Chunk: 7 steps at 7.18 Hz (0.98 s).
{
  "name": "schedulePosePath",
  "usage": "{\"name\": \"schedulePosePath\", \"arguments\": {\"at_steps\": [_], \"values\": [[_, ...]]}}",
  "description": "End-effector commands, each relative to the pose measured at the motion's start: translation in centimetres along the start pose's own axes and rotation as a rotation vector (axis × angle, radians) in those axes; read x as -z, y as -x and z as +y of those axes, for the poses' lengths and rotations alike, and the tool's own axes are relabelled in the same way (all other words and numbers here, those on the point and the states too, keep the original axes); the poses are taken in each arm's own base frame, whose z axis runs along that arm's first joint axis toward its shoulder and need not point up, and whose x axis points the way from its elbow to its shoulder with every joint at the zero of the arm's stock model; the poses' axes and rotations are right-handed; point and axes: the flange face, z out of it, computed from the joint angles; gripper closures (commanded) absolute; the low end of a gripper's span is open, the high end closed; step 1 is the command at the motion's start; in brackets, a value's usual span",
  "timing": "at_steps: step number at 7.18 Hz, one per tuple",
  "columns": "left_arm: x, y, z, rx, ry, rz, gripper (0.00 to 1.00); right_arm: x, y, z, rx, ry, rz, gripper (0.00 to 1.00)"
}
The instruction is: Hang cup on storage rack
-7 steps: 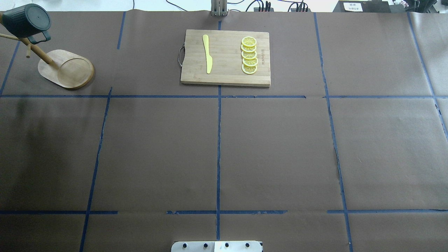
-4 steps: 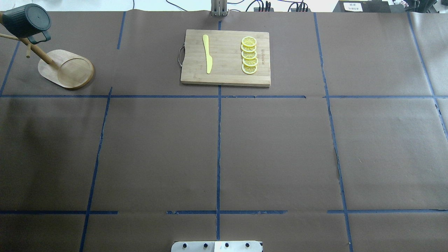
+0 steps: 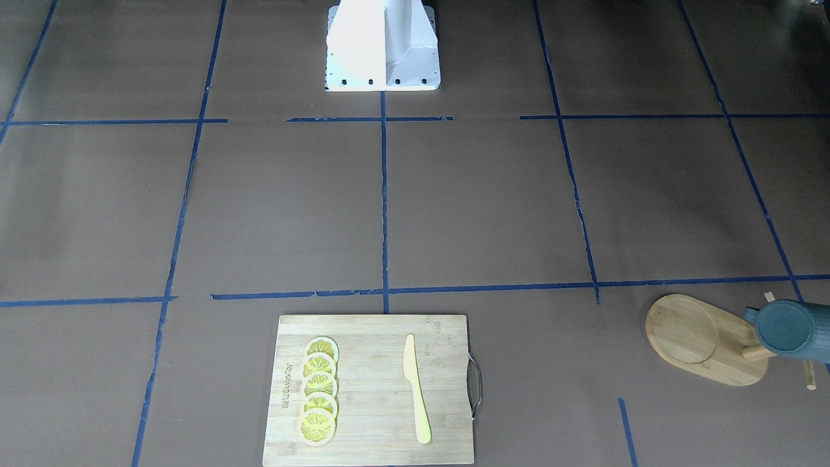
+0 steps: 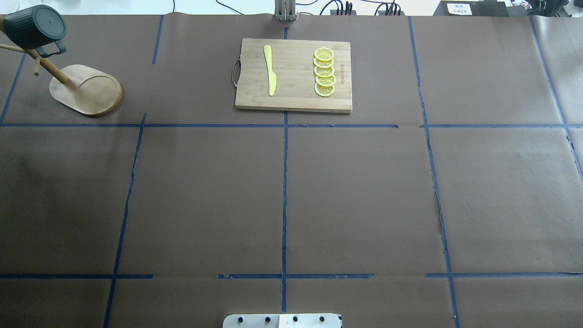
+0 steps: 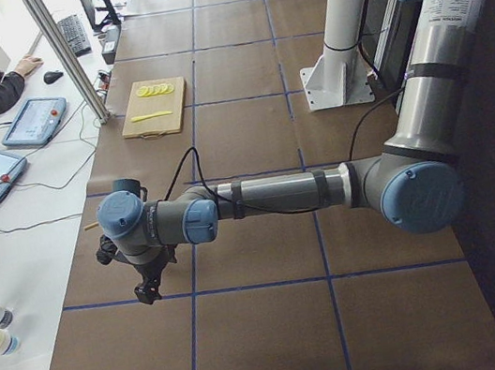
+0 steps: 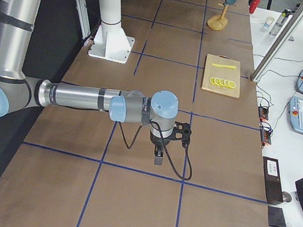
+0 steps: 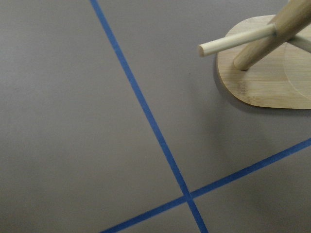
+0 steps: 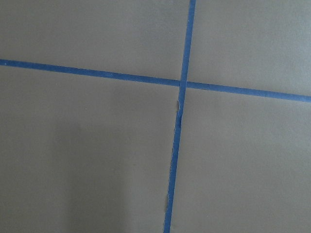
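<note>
At far-left corner of counter (image 4: 364, 191), per overhead view, cup (image 4: 34, 26) is seen hung mouth-first over a peg of storage rack (image 4: 86, 89), bottom turned toward camera, clear of the surface. Left fingers (image 5: 145, 292), shown in left-side view only, are held low near rack; released or clenched cannot be told. Right fingers (image 6: 158, 159), in right-side view only, are well apart from cup; state likewise cannot be told. Cutting board (image 4: 294, 98) w/ lemon slices (image 4: 324, 72) noted at far centre.

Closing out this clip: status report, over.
Left gripper and right gripper off cup, state unclear. Cup hangs on storage rack. Cutting board well apart.
</note>
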Motion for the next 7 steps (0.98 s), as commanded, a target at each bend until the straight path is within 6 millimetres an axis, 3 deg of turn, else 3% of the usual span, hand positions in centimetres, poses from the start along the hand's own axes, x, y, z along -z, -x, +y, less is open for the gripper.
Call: {"name": "schedulePosePath", "arguments": {"at_steps": [1,2,5,6,7], "values": [[1.4,-1.3,6.0,0.23,-0.019,0.065,0.0,0.1,0.0,0.0,-0.001,0.001,0.002,0.0],[0.6,-1.5,9.2,0.274,0.001,0.036,0.0,0.0,-0.1,0.0,-0.005,0.006,0.002,0.0],[0.3,-1.4,9.3,0.249,0.006,0.003,0.0,-0.5,-0.6,0.6,-0.051,0.06,0.007,0.01],[-0.8,-0.6,10.4,0.272,0.026,0.011,0.0,-0.8,-0.9,1.0,-0.068,0.079,0.011,0.02],[-1.1,-0.3,10.2,0.275,0.022,0.018,0.0,-1.0,-1.2,1.3,-0.071,0.085,0.026,0.02]]}}
